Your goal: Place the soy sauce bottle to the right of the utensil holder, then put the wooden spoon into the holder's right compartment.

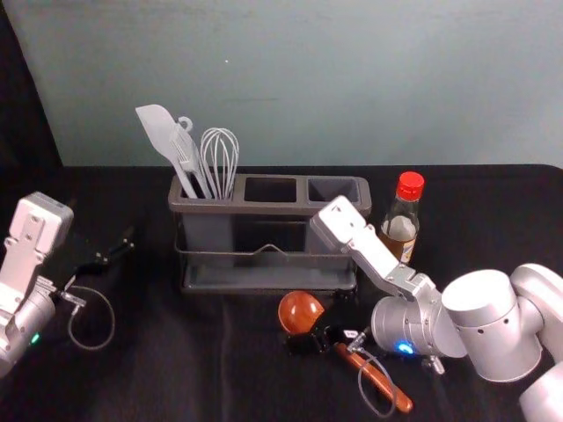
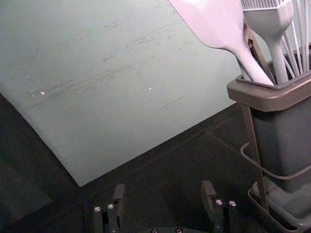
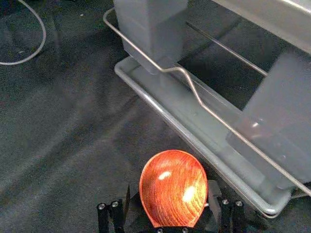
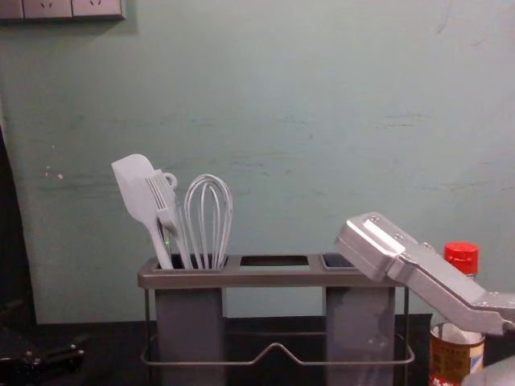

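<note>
Right now, the soy sauce bottle stands upright on the black-covered tabletop, just beside the utensil holder on its right side. It has a red cap and a label in brownish gold with a pale patch above and some red near the bottom; whatever is printed on it is too small to read.

The wooden spoon lies in front of the holder, its rounded bowl nearest the rack and its reddish handle slanting toward the near right, beneath the right arm. Over the spoon, low at the tabletop, is the right pincer. The right wrist view shows its fingers set wide, one to each side of the glossy bowl, with the spoon between them and no grip closed on it.

Over on the left side, apart from the holder, the left pincer is parked with its fingers spread wide and nothing between them.

The holder is grey-brown, with a wire rail across its front and a tray at its base. Its left compartment carries a pale spatula, a brush and a whisk, all sticking up above the rim. The right compartment is partly covered by the silver arm in the chest view, and the spoon is outside it.
</note>
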`<action>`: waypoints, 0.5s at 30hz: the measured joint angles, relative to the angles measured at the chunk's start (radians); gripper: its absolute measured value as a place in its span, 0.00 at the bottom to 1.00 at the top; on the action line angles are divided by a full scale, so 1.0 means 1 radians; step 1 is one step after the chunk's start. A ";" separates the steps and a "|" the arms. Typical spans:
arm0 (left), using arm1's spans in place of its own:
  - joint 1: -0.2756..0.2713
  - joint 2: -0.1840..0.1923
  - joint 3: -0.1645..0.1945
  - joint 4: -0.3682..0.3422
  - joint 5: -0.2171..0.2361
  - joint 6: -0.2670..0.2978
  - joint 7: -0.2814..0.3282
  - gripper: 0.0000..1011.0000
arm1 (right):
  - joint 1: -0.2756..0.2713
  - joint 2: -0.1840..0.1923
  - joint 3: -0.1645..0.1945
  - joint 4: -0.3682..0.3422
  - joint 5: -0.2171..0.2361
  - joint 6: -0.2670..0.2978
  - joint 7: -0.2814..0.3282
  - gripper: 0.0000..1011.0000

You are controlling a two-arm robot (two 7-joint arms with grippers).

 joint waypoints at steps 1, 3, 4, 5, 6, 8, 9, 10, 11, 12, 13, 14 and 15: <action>0.000 0.000 0.000 0.000 0.000 0.000 0.000 1.00 | 0.001 -0.001 -0.003 0.000 -0.002 -0.001 0.003 0.99; 0.000 0.000 0.000 0.000 0.000 0.000 0.000 1.00 | 0.002 -0.002 -0.004 0.000 -0.004 -0.002 0.006 0.99; 0.000 0.000 0.000 0.000 0.000 0.000 0.000 1.00 | 0.003 -0.002 -0.006 0.000 -0.005 -0.003 0.008 0.99; 0.000 0.000 0.000 0.000 0.000 0.000 0.000 1.00 | 0.004 -0.002 -0.006 0.000 -0.006 -0.004 0.008 0.99; 0.000 0.000 0.000 0.000 0.000 0.000 0.000 1.00 | 0.005 -0.002 -0.007 0.001 -0.007 -0.004 0.009 0.99; 0.000 0.000 0.000 0.000 0.000 0.000 0.000 1.00 | 0.008 -0.002 -0.007 0.005 -0.011 -0.006 0.009 0.99; 0.000 0.000 0.000 0.000 0.000 0.000 0.000 1.00 | 0.009 -0.002 -0.007 0.007 -0.013 -0.007 0.009 0.99; 0.000 0.000 0.000 0.000 0.000 0.000 0.000 1.00 | 0.012 -0.001 -0.008 0.011 -0.017 -0.010 0.010 0.99; 0.000 0.000 0.000 0.000 0.000 0.000 0.000 1.00 | 0.013 -0.001 -0.008 0.013 -0.019 -0.012 0.010 0.99; 0.000 0.000 0.000 0.000 0.000 0.000 0.000 1.00 | 0.014 0.000 -0.008 0.014 -0.021 -0.014 0.010 0.99; 0.000 0.000 0.000 0.000 0.000 0.000 0.000 1.00 | 0.014 0.000 -0.009 0.014 -0.023 -0.016 0.011 0.99; 0.000 0.000 0.000 0.000 0.000 0.000 0.000 1.00 | 0.016 0.001 -0.011 0.015 -0.027 -0.020 0.012 0.99; 0.000 0.000 0.000 0.000 0.000 0.000 0.000 1.00 | 0.017 0.002 -0.012 0.016 -0.029 -0.023 0.013 0.99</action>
